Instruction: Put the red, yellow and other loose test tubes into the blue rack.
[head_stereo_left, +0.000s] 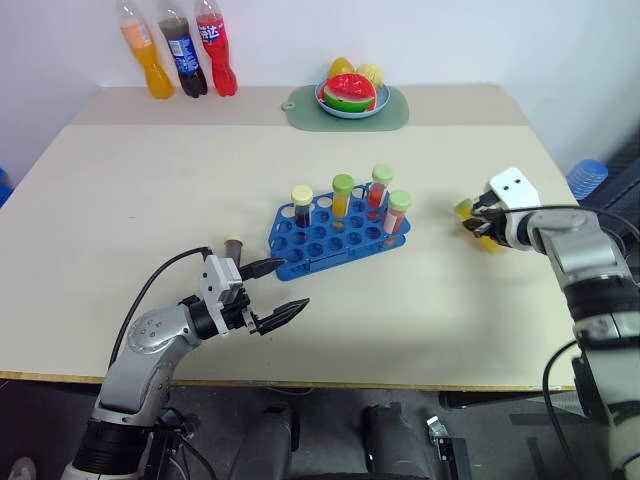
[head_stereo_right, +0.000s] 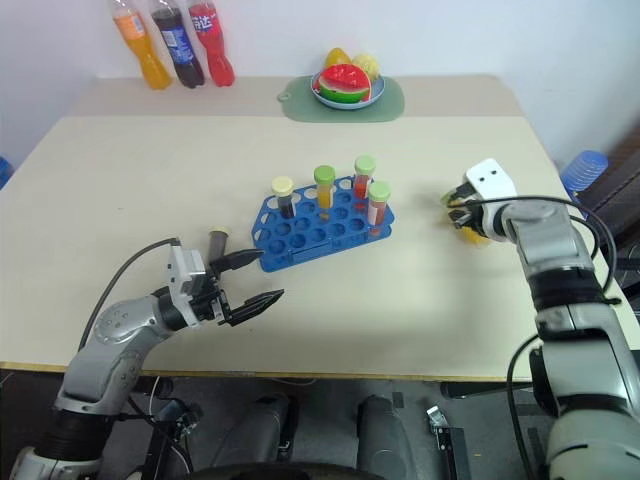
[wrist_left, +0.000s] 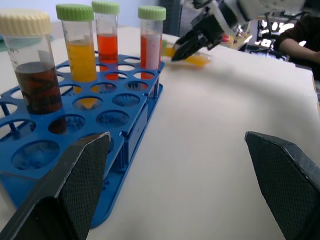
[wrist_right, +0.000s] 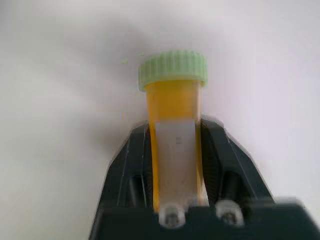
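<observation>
Fingers of the right gripper (wrist_right: 175, 165) are clamped on a yellow tube (wrist_right: 174, 107) with a green cap, one black finger on each side of its body, the cap end sticking out past the tips. In the head views this gripper sits low over the table (head_stereo_left: 150, 190) on the right side, well apart from the blue rack (head_stereo_left: 335, 238), with the yellow tube showing beside its tips.

The left gripper (head_stereo_left: 279, 292) hangs near the front left of the table with its two fingers spread wide and nothing between them, pointing toward the rack's near end. Just beside it a dark tube (head_stereo_left: 233, 246) with a brownish cap rests on the table, close to the rack's left corner.

The rack lies at the middle of the table and holds four upright tubes: a dark one with a cream cap (wrist_left: 31, 60), a yellow one (wrist_left: 80, 50) and two red ones (wrist_left: 106, 35), green-capped.

Three soda bottles (head_stereo_left: 180, 50) and a plate of fruit (head_stereo_left: 350, 95) stand at the far edge.
</observation>
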